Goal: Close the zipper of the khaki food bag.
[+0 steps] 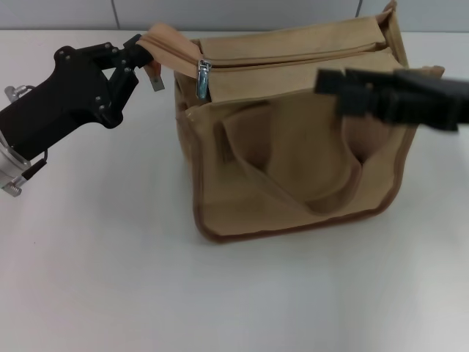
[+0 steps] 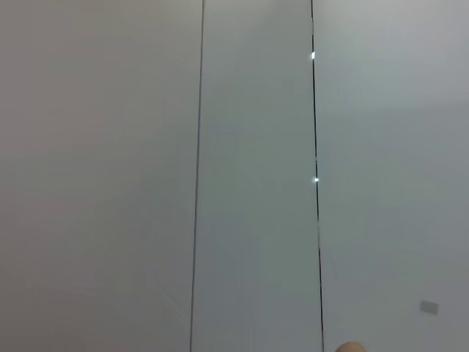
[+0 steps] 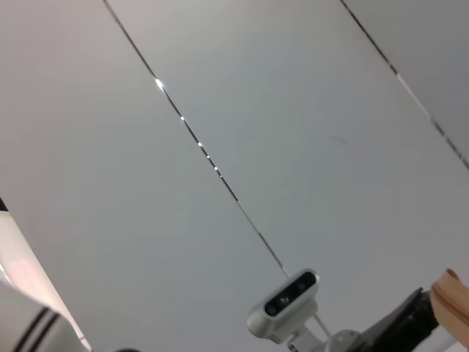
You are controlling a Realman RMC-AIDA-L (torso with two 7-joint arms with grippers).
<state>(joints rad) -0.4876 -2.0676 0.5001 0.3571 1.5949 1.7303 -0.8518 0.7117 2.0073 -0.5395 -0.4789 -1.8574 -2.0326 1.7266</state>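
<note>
The khaki food bag [image 1: 293,147] stands on the white table, one loop handle hanging down its front. Along its top runs the zipper [image 1: 293,57], whose silver slider [image 1: 202,78] hangs at the bag's left corner. The tape's loose end [image 1: 167,38] sticks out to the left, and my left gripper [image 1: 141,50] is shut on it. My right gripper [image 1: 331,81] hovers in front of the bag's upper right, well to the right of the slider and touching nothing that I can see. The right wrist view catches the tape end [image 3: 451,295] beside the left gripper [image 3: 404,324].
A small grey tag [image 1: 155,81] dangles under the tape end. The white table [image 1: 95,279] spreads out in front of and to the left of the bag. Grey wall panels [image 2: 256,176] fill both wrist views.
</note>
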